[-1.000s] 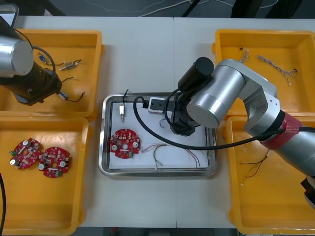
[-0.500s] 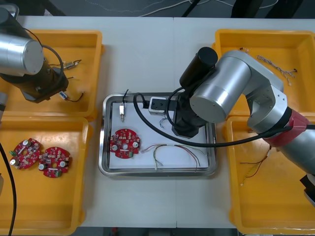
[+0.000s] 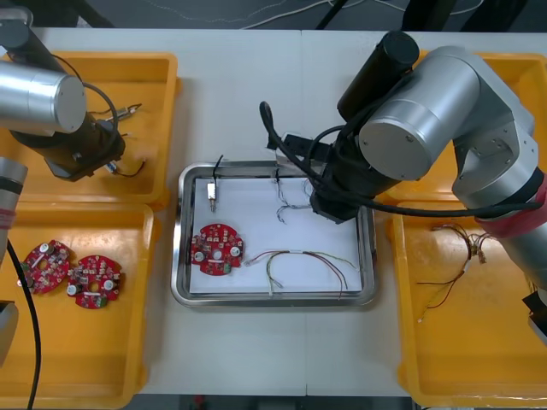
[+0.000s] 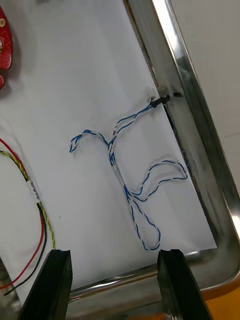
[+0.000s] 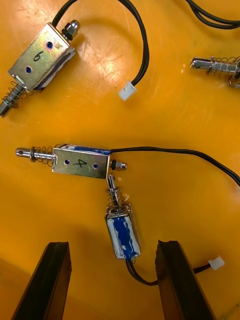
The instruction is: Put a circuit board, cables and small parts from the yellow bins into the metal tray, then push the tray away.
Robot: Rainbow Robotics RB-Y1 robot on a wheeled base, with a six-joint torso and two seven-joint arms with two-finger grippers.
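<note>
I see the right gripper point(image 4: 112, 256) open, its fingers wide apart over the right end of the metal tray point(image 3: 256, 299) at the centre of the front frame. The twisted blue and white cable point(image 4: 125, 170) lies loose on the tray's white inside just beyond the fingers, touching neither. The tray also holds a round red circuit board point(image 3: 216, 249), a red and yellow cable point(image 3: 303, 260) and a small metal part point(image 3: 211, 193). The left gripper point(image 5: 112, 245) hangs open over the upper-left yellow bin point(image 3: 162, 81), above several small metal parts point(image 5: 82, 162) with black leads.
</note>
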